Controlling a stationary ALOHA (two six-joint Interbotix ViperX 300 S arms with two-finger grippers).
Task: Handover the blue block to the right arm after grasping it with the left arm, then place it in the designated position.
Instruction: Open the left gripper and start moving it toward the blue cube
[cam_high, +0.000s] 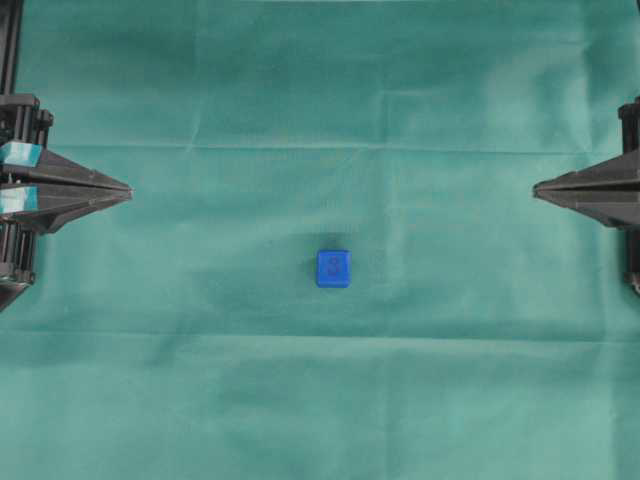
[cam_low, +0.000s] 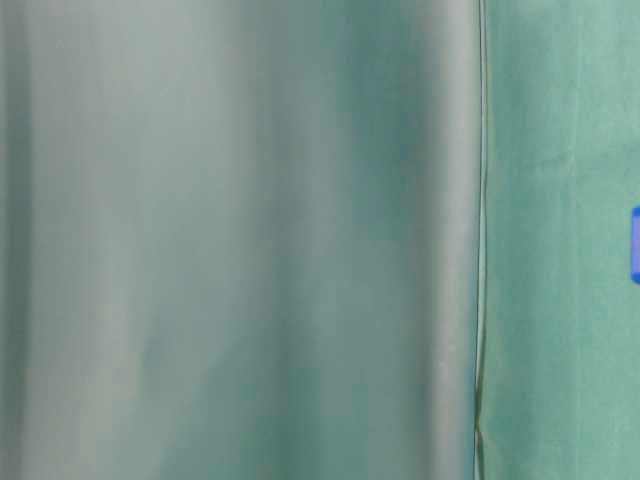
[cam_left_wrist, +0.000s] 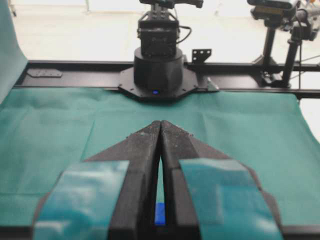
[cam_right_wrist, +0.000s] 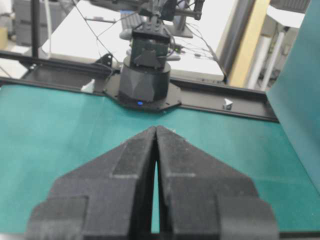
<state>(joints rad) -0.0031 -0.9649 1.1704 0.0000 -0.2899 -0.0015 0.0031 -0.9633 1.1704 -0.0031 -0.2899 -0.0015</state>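
The blue block (cam_high: 333, 268) lies on the green cloth near the middle of the table, a little below the line between the two grippers. A sliver of the blue block (cam_left_wrist: 159, 214) shows through the slit between the left fingers, and its edge (cam_low: 635, 243) shows at the right border of the table-level view. My left gripper (cam_high: 128, 193), with teal tape on its fingers, sits shut and holding nothing at the left edge, pointing right. At the right edge my all-black right gripper (cam_high: 536, 188) is shut on nothing too, pointing left. The designated position is not visible.
Green cloth (cam_high: 320, 400) covers the whole table, with faint fold creases. The right arm's base (cam_left_wrist: 159, 65) stands at the far edge in the left wrist view, and the left arm's base (cam_right_wrist: 145, 75) in the right wrist view. A blurred green surface fills most of the table-level view.
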